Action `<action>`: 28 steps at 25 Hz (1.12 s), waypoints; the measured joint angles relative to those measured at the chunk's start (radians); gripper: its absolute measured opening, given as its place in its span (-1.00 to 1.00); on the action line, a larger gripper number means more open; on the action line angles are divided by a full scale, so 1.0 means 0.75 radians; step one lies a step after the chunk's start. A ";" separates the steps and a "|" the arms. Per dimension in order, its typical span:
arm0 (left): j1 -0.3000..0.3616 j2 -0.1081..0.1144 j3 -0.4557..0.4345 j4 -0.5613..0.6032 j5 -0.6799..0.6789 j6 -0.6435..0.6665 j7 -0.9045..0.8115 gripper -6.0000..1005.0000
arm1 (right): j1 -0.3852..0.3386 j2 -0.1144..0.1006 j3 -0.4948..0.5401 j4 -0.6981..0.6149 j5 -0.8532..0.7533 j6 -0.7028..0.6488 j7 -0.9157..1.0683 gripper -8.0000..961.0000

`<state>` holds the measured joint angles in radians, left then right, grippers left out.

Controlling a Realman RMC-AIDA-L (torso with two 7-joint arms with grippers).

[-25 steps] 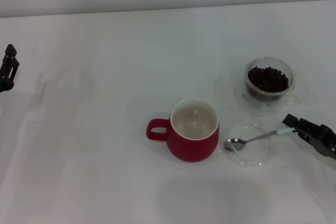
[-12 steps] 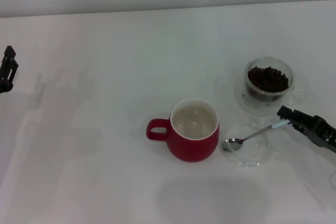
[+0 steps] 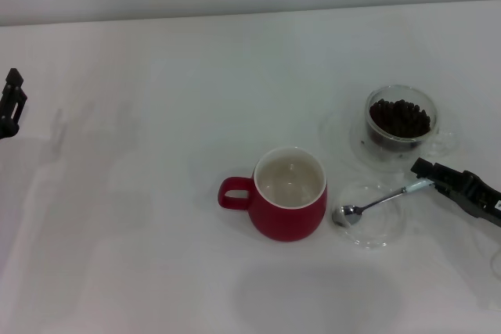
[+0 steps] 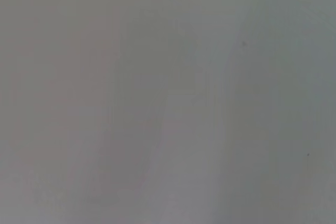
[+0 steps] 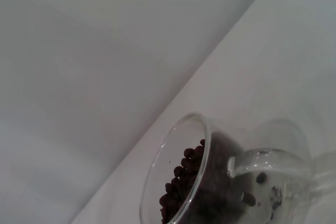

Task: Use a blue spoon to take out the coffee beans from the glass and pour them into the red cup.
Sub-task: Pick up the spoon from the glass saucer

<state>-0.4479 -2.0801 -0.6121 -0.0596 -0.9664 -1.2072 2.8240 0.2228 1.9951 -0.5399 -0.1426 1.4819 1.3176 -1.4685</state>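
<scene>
The red cup (image 3: pixel 290 193) stands in the middle of the table, its white inside bare and its handle pointing left. The glass (image 3: pixel 400 120) with coffee beans (image 3: pixel 399 117) stands at the back right on a clear saucer. It also shows in the right wrist view (image 5: pixel 181 182) with beans (image 5: pixel 184 184) inside. My right gripper (image 3: pixel 429 177) is just in front of the glass, shut on the pale-blue handle of the blue spoon (image 3: pixel 380 202). The spoon's silver bowl lies over a flat clear dish (image 3: pixel 381 228). My left gripper (image 3: pixel 12 103) is parked at the far left edge.
The white table (image 3: pixel 156 193) runs back to a pale wall. The clear saucer (image 3: pixel 344 134) under the glass has a few stray beans on it. The left wrist view shows only blank surface.
My right gripper has moved a little back and left toward the glass, carrying the spoon handle with it. The spoon bowl stays over the flat dish. The left arm has not moved.
</scene>
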 joint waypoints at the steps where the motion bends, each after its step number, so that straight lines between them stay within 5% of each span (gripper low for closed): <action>1: 0.000 0.000 0.000 0.001 0.000 0.000 0.000 0.14 | 0.000 0.000 0.000 0.000 0.000 -0.001 -0.001 -0.49; 28: 0.000 0.000 0.000 0.002 -0.017 0.000 0.000 0.14 | -0.062 -0.010 0.010 0.000 0.000 0.071 -0.002 -0.53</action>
<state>-0.4482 -2.0801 -0.6120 -0.0582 -0.9788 -1.2072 2.8240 0.1765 1.9876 -0.5327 -0.1426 1.4817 1.3707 -1.4696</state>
